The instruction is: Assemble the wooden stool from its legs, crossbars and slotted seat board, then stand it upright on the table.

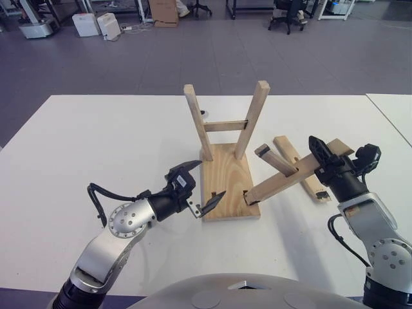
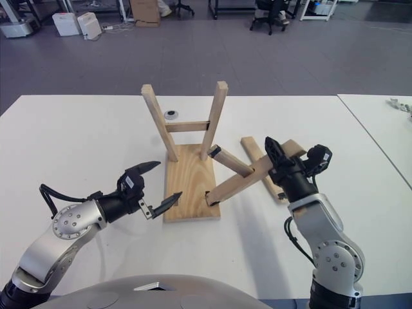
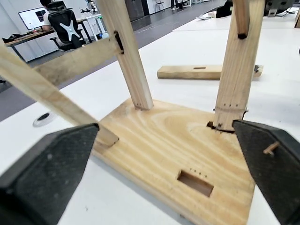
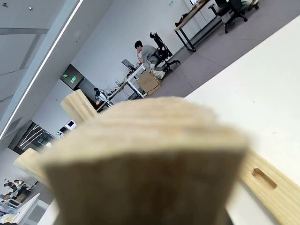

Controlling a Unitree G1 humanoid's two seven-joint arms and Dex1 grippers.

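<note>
Left eye view: black right gripper (image 1: 320,161) clenched pale wooden leg (image 1: 277,183), long axis slanting down to near-right corner of flat wooden seat board (image 1: 226,170); black left gripper (image 1: 209,179) gaped beside its near-left edge.

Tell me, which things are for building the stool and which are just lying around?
For the stool:
seat board
two standing legs
crossbar
third leg in the right gripper
spare leg lying flat

Just lying around:
small round disc
cardboard box
office chair

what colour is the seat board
Light tan wood with darker grain lines; the seat board shows best in the left wrist view.
</note>
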